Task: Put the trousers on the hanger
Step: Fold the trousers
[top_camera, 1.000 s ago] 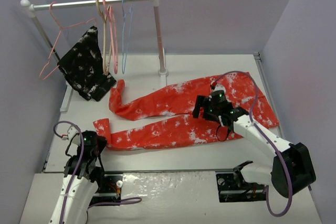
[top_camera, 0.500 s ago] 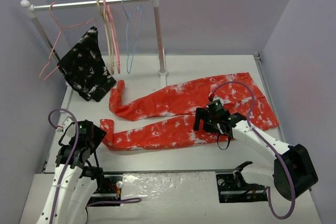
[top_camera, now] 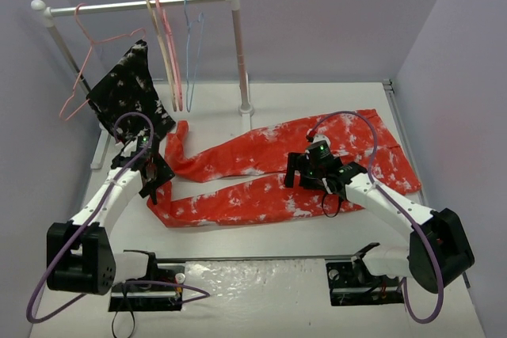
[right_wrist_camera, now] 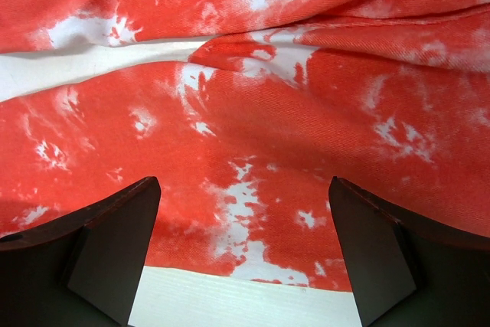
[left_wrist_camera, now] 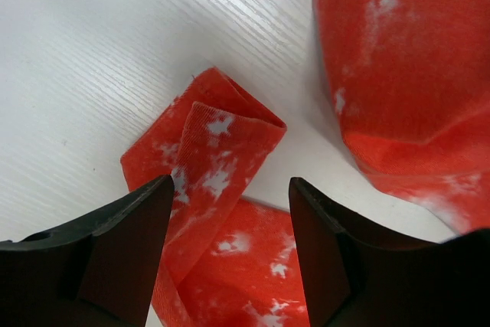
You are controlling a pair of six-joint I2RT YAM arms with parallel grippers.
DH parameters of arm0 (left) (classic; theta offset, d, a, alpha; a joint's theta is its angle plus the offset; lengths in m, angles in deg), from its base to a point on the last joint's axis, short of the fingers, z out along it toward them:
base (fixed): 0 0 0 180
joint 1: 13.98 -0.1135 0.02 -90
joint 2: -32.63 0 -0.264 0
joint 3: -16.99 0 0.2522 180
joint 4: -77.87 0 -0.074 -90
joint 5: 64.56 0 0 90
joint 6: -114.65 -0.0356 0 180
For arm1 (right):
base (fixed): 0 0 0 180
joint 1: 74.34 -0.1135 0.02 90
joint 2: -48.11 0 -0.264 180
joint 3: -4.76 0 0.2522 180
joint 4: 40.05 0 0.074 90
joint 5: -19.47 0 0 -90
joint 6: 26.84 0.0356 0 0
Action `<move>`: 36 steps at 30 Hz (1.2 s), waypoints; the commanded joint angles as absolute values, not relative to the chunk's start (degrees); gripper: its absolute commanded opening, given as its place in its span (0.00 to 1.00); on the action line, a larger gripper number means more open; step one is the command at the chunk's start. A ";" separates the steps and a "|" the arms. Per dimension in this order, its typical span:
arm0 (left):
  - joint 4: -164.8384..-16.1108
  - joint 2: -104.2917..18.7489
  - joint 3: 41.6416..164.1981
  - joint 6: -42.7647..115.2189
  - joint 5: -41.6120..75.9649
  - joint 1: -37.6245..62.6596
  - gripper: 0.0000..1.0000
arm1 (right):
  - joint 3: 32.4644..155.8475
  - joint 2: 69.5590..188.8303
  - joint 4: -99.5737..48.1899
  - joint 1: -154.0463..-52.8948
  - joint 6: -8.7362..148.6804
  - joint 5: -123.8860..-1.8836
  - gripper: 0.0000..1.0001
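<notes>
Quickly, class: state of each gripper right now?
Left gripper: open, over the trousers cuff, holding nothing.
Right gripper: open above the trousers, holding nothing.

The top external camera sits above and behind the arm bases, angled forward and down, far enough back to cover the whole table (top_camera: 317,104). Each wrist camera looks down at close range between its own fingertips. The left gripper (left_wrist_camera: 230,189) view frames a folded leg end of the trousers (left_wrist_camera: 207,151). The right gripper (right_wrist_camera: 243,189) view frames their mid-section. Both patches also appear in the overhead view.
</notes>
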State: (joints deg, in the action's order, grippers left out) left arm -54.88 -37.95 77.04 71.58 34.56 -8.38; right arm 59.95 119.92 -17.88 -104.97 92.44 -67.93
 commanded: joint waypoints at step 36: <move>-58.65 -21.69 88.42 60.38 36.82 -8.71 0.00 | 61.37 113.24 -21.37 -105.54 91.63 -68.15 0.89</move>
